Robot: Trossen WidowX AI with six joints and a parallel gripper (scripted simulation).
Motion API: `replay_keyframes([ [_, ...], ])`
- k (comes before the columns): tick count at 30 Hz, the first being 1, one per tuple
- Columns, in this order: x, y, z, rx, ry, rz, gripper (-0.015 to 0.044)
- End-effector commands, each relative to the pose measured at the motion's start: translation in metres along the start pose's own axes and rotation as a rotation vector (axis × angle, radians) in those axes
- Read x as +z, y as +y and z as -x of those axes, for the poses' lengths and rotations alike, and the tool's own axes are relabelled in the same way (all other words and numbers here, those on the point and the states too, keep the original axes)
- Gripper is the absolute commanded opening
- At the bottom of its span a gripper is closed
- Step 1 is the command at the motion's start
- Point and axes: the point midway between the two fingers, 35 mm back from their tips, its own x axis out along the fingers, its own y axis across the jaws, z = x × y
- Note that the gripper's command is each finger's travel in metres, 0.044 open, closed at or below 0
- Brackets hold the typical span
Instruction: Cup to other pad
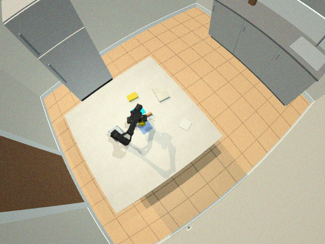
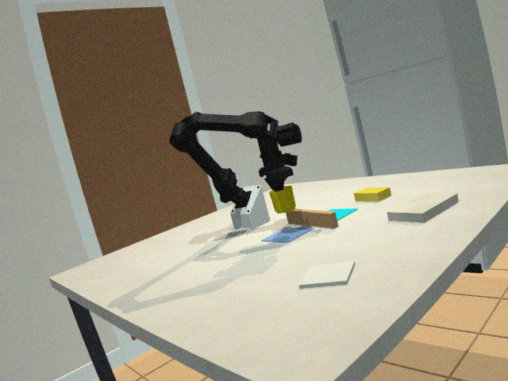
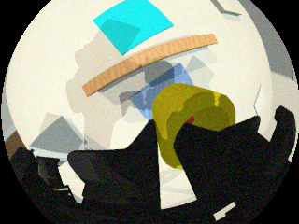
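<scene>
Claw (image 2: 280, 185) clamped on the yellow cup (image 2: 282, 199), gripping it at the rim from above. Cup is off the table (image 2: 246, 328), hanging tilted over the gap between the blue pad (image 2: 286, 234) and the wooden bar (image 2: 312, 217). Wrist view: cup (image 3: 187, 119) sits between the dark fingers, a small red spot showing inside at the rim; marbles otherwise too hidden to tell. Blue pad (image 3: 163, 90) lies partly under the cup, bar (image 3: 149, 63) runs across beyond it, cyan pad (image 3: 133, 22) on the far side of the bar. Pads lie mid-table, arm base (image 2: 250, 213) toward the door-side edge. Yellow block (image 2: 371, 194) and thick white slab (image 2: 422, 207) nearer the fridge-side edge; thin white tile (image 2: 328, 274) toward the near edge.
</scene>
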Motion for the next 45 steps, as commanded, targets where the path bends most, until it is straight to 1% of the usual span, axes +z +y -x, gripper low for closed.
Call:
replay_keyframes([
  [1,0.011,0.002,0.001,-0.001,-0.008,-0.008,0.0],
  [45,0.102,0.03,0.004,0.0,-0.013,-0.011,0.0],
])
